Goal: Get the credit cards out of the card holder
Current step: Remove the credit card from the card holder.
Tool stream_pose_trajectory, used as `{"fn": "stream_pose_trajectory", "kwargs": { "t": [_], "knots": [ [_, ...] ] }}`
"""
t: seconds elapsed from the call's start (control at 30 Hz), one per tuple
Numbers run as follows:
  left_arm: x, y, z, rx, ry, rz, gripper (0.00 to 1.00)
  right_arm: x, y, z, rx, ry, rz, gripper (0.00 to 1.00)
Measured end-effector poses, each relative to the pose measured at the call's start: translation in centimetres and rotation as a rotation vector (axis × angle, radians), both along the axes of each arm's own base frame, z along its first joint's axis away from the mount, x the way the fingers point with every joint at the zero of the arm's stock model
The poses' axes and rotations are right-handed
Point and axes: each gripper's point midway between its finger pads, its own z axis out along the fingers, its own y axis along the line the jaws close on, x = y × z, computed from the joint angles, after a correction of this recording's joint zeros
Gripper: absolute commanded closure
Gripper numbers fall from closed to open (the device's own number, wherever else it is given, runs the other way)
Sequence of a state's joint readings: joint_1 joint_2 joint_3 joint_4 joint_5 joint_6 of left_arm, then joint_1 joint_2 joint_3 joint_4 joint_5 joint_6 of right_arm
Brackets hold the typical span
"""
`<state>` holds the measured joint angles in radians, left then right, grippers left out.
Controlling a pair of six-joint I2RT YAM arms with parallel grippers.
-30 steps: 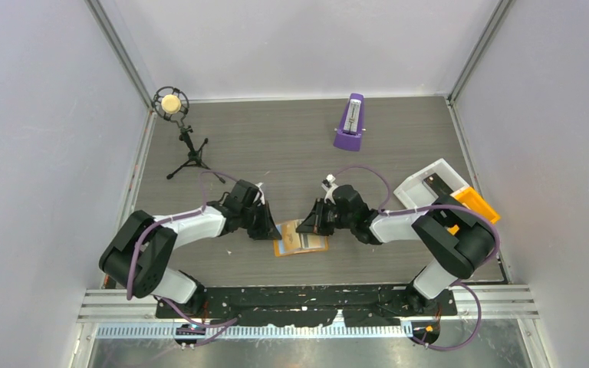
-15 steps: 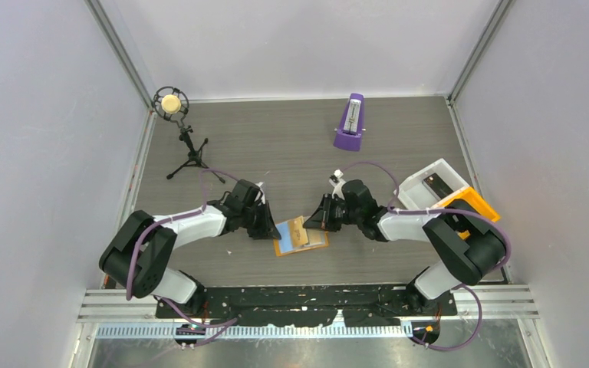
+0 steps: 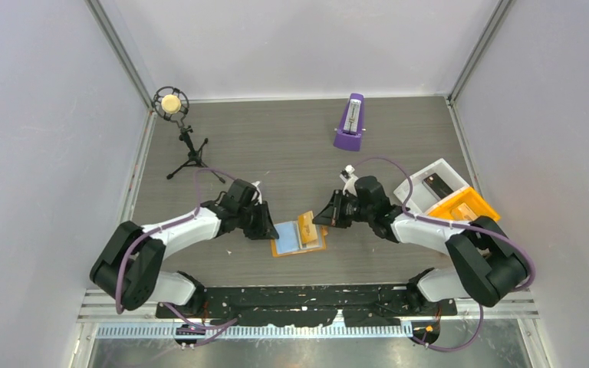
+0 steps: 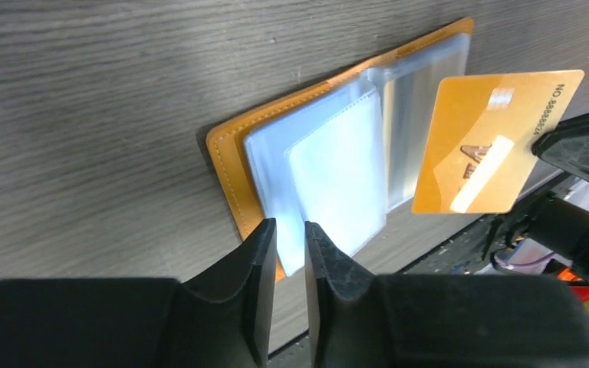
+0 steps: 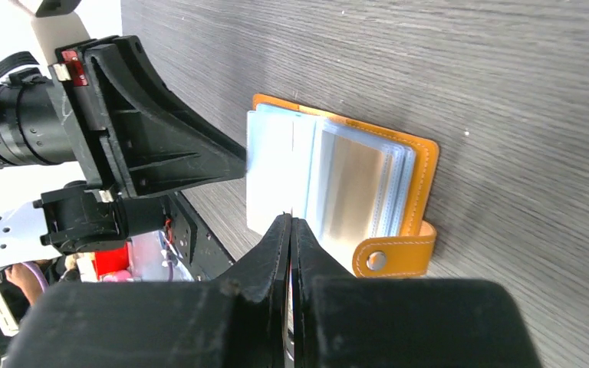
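left gripper (image 4: pixel 290 245): opening at the pale-blue sleeve edge at the near-left side of the card holder (image 4: pixel 226 165), fingers almost meeting
right gripper (image 5: pixel 291 230): pinching the gold credit card (image 4: pixel 491 146) by one end, fingers pressing flat together
gold credit card: hanging tilted over the right half of the holder, clear of the sleeves, number strip showing along one edge
card holder: lying open and flat on the table (image 3: pixel 291 146) between the two grippers, clear sleeves fanning out, snap tab (image 5: pixel 387 257) sticking out at one side
other cards: pale-blue pages showing in the sleeves, cannot tell which ones are cards
purple metronome (image 3: pixel 350 123): standing at the far side, well apart
white bin (image 3: pixel 429 180) and orange bin (image 3: pixel 464 207): sitting at the right edge, touching each other
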<state>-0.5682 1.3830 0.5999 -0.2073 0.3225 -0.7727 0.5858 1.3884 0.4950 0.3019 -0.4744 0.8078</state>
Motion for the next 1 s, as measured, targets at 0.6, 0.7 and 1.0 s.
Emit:
{"fn": "stream_pose_trajectory", "kwargs": {
  "t": [0.6, 0.7, 1.0],
  "knots": [
    [0.4, -2.2, 10.6, -0.189, -0.257, -0.182, 0.40, -2.3, 0.0, 5.6, 0.081, -0.094, 0.222, 0.95],
    [0.0, -2.3, 11.3, -0.209, -0.282, -0.222, 0.39, -3.0, 0.1, 6.0, 0.100, -0.090, 0.254, 0.95],
    [-1.3, -3.4, 13.1, -0.294, -0.298, -0.332, 0.41, -5.9, 1.8, 7.9, 0.168, -0.099, 0.393, 0.95]
  ]
}}
